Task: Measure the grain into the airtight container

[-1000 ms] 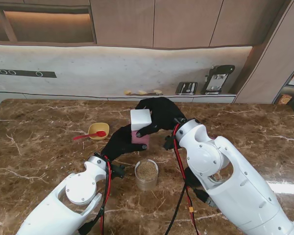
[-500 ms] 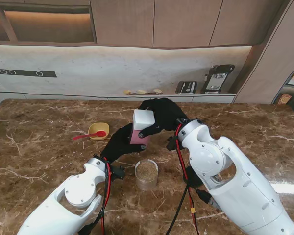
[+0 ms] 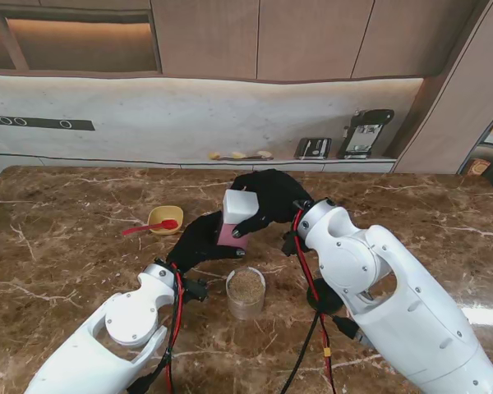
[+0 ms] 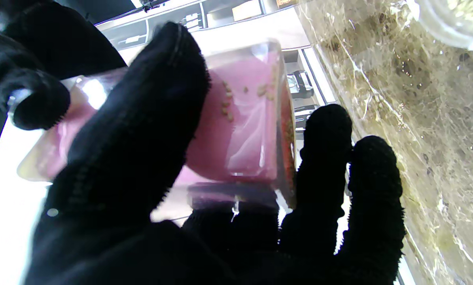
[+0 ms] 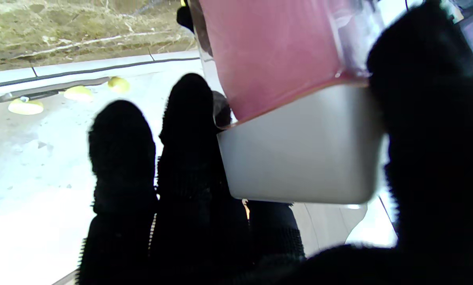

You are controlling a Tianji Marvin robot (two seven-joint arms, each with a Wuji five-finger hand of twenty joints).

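Table [image 3: 66,246]: brown marble was seen across the stand view, running to a pale back wall.
Right hand [image 3: 271,195]: black-gloved fingers were closed around the white lid [image 3: 239,205], the grip confirmed in the right wrist view [image 5: 418,118].
Left hand [image 3: 199,240]: its fingers were wrapped round the pink body of the airtight container [image 3: 230,234] from the 7 o'clock side; a few grains were seen stuck inside the wall [image 4: 236,118].
Airtight container: it was held tilted above the table, at 12 o'clock from the grain cup.
Grain cup [image 3: 246,292]: a clear cup filled with brown grain was left standing between the arms.
Yellow bowl [image 3: 165,218]: it was placed at 10 o'clock from the cup, well apart.
Red spoon [image 3: 150,227]: it was laid across the bowl.
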